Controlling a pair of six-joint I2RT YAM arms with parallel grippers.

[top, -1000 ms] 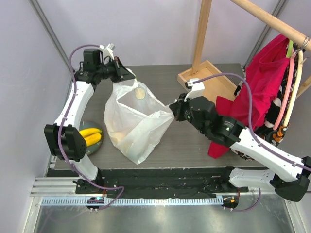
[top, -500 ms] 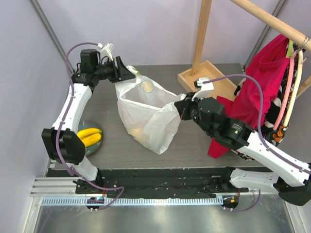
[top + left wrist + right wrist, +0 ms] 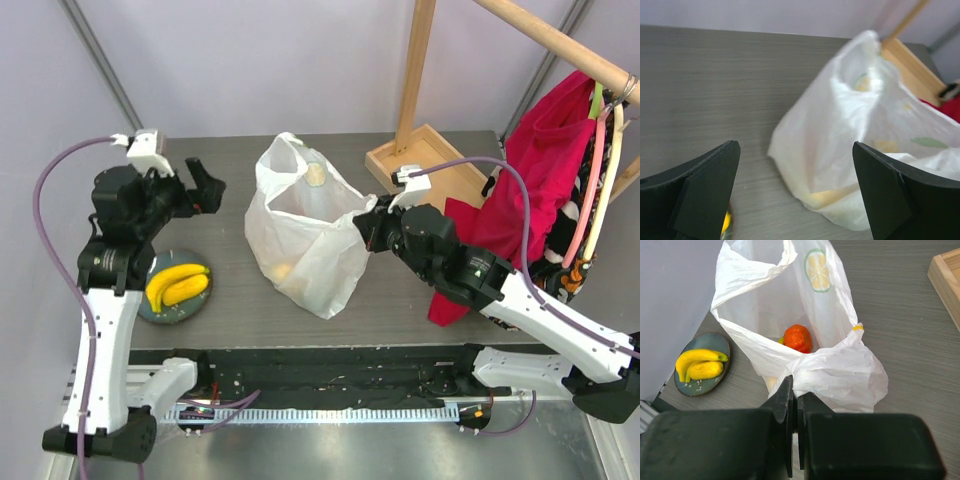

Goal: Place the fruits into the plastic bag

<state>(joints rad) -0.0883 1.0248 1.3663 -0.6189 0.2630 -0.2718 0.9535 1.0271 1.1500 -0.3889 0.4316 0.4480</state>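
The plastic bag (image 3: pixel 300 235), white with lemon prints, stands in the middle of the table with its mouth open. My right gripper (image 3: pixel 366 228) is shut on the bag's right edge (image 3: pixel 805 371). An orange-red fruit (image 3: pixel 798 338) lies inside the bag. A yellow banana bunch (image 3: pixel 180 283) and a second yellow fruit (image 3: pixel 705 370) lie on the grey plate (image 3: pixel 185 311) at the left. My left gripper (image 3: pixel 207 188) hangs open and empty, left of the bag and above the plate. In the left wrist view the bag (image 3: pixel 855 130) lies ahead between my fingers (image 3: pixel 705 195).
A wooden tray (image 3: pixel 425 160) and an upright wooden post (image 3: pixel 415 70) stand behind the right arm. Red cloth (image 3: pixel 545 170) hangs from a rail at the right. A wall runs close along the table's left side.
My left gripper has opened, let go of the bag's left handle and drawn back left toward the plate. The bag has shifted right, its right edge still held.
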